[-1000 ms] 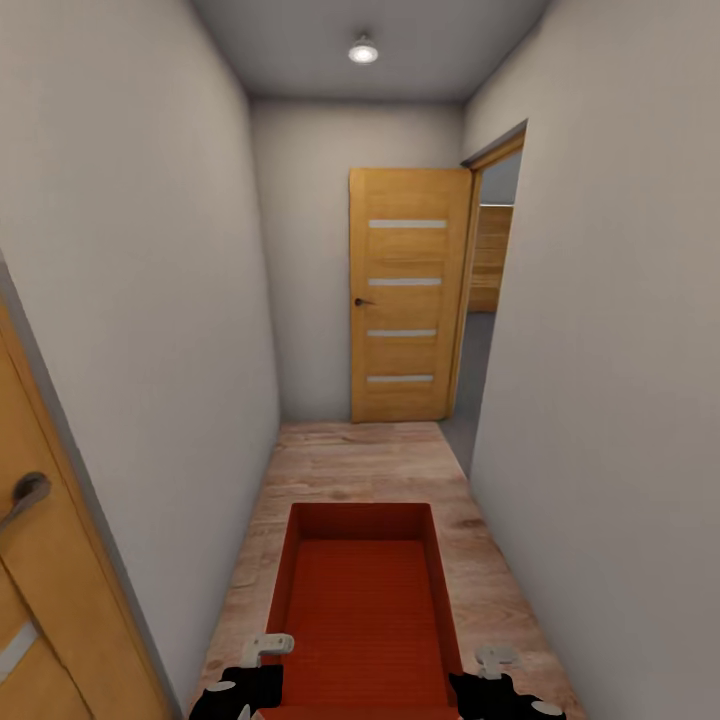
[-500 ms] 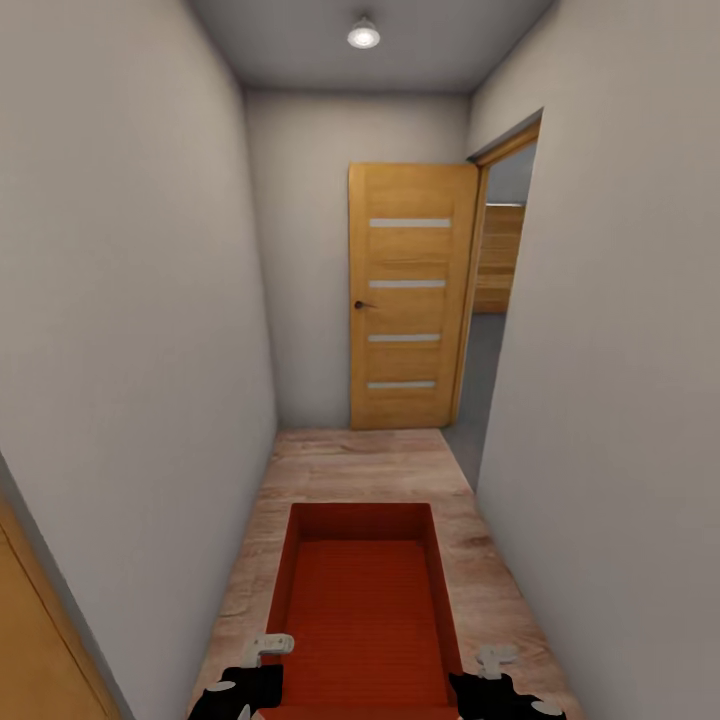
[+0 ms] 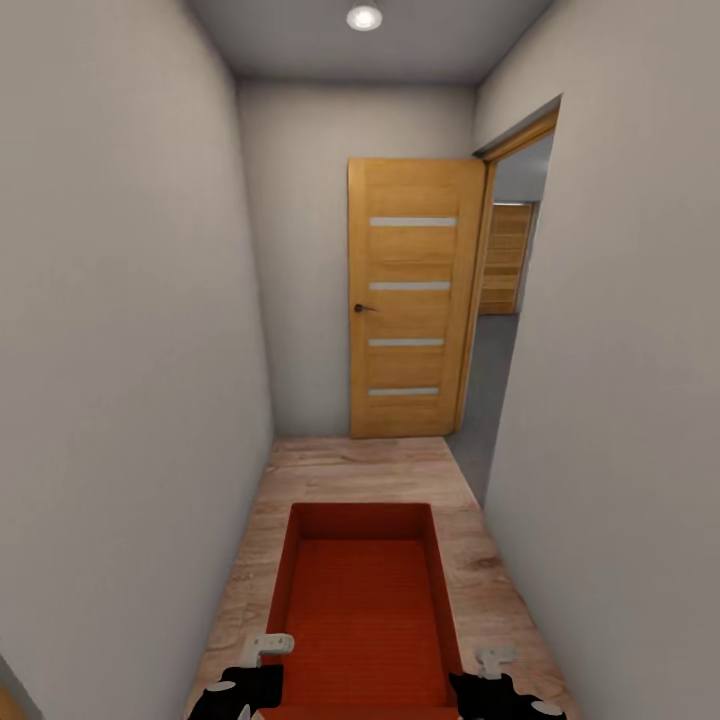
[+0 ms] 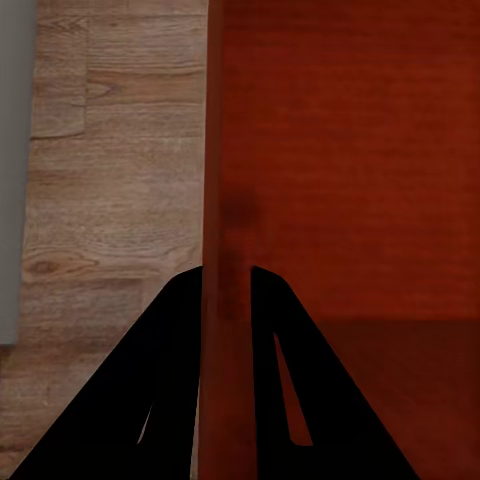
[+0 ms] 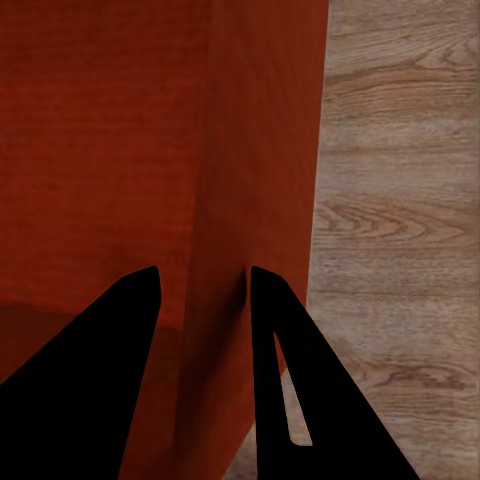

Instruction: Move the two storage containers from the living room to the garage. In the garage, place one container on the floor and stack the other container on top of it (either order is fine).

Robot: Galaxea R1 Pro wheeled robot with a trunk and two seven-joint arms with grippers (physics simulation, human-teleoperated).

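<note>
Transit step: one storage container [image 3: 365, 610] carried low in front, between arms, above wood plank floor [image 3: 350, 465] of narrow corridor. Left pincer [image 4: 228, 300] pinching left wall, right pincer [image 5: 205, 300] pinching right wall. Next: drive ahead, turn right through doorway [image 3: 505, 330] beside open door [image 3: 410, 300], toward grey floor beyond

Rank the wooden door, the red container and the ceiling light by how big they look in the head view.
1. Wooden door, though the near container looks almost as big.
2. Container.
3. Ceiling light, clearly smallest.
</note>
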